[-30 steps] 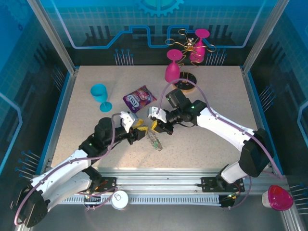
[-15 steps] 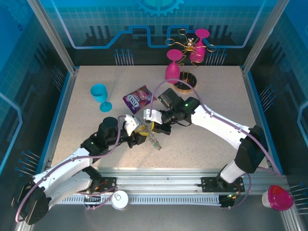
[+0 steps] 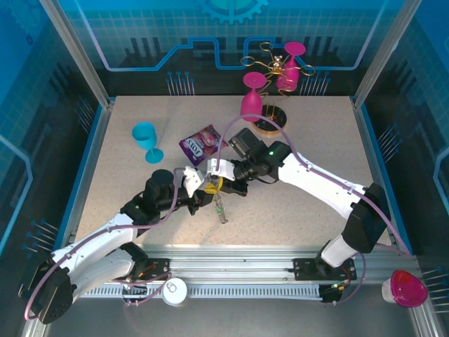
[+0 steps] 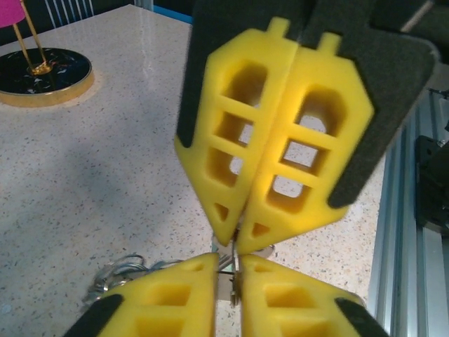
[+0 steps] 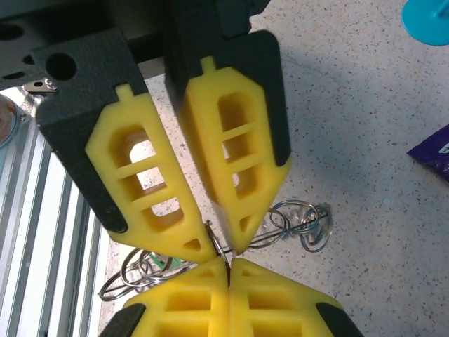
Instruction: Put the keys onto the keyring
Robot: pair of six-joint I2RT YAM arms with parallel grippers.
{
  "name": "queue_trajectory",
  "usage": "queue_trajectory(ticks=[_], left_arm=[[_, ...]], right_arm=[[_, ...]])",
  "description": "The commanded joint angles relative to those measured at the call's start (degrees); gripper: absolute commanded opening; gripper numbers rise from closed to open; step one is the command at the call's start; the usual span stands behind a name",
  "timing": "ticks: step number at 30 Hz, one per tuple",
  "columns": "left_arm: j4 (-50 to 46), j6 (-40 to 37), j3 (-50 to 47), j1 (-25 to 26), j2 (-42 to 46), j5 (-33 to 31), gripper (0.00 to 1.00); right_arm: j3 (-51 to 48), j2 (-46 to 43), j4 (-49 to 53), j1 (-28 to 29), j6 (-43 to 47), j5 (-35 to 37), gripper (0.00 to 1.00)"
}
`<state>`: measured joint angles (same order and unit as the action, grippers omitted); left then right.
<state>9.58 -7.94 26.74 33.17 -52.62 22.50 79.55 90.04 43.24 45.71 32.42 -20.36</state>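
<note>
Left gripper (image 3: 205,191) is closing on a thin wire of the keyring (image 3: 221,208). It sits tip to tip with the right gripper (image 3: 224,184), which is pinched shut there. From both tips the keyring runs toward the near edge of the bench (image 3: 280,217).

Left claw (image 3: 204,192): closing, right claw (image 3: 220,184): closed, tip-to-tip.

The top external camera is looking down from above and behind the arm bases, taking in the whole table (image 3: 316,126). The left wrist camera is peering along the left gripper (image 4: 229,261) from very close, facing the glass rack's base (image 4: 43,77). The right wrist camera is looking along the right gripper (image 5: 229,261), equally close, facing the near rail (image 5: 42,232). Both wrist views are sharing the spot where the two grippers meet tip to tip above the keyring (image 5: 302,217).
</note>
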Motion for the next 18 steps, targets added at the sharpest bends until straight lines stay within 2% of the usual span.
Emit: queue_trajectory(ticks=[1,3,4,6,9,14,18], left_arm=[[2.9,-0.8,0.1,-0.1,0.1,1.2,0.02],[4.2,-0.9,-0.5,-0.2,0.5,1.1,0.00],[5.3,-0.8,-0.9,-0.1,0.7,1.1,0.00],[8.0,-0.5,-2.2,-0.2,1.3,0.7,0.00],[12.8,0.3,-4.2,-0.2,2.3,-0.3,0.00],[19.9,1.1,-7.1,0.0,2.7,-0.3,0.00],[22.4,1.4,-8.3,-0.1,2.6,-0.1,0.00]], right_arm=[[1.9,0.3,1.2,1.3,-0.5,-1.7,0.00],[1.5,-0.5,0.6,0.9,-1.2,-2.0,0.00],[0.9,-1.3,-0.2,0.3,-1.9,-2.8,0.03],[-2.0,-3.9,-3.5,-2.0,-4.5,-5.2,0.26],[-7.6,-8.5,-8.7,-4.9,-6.3,-8.1,0.39],[-17.0,-13.6,-18.2,-6.5,-5.3,-8.7,0.42],[-20.2,-14.6,-22.3,-6.2,-4.8,-7.6,0.41]])
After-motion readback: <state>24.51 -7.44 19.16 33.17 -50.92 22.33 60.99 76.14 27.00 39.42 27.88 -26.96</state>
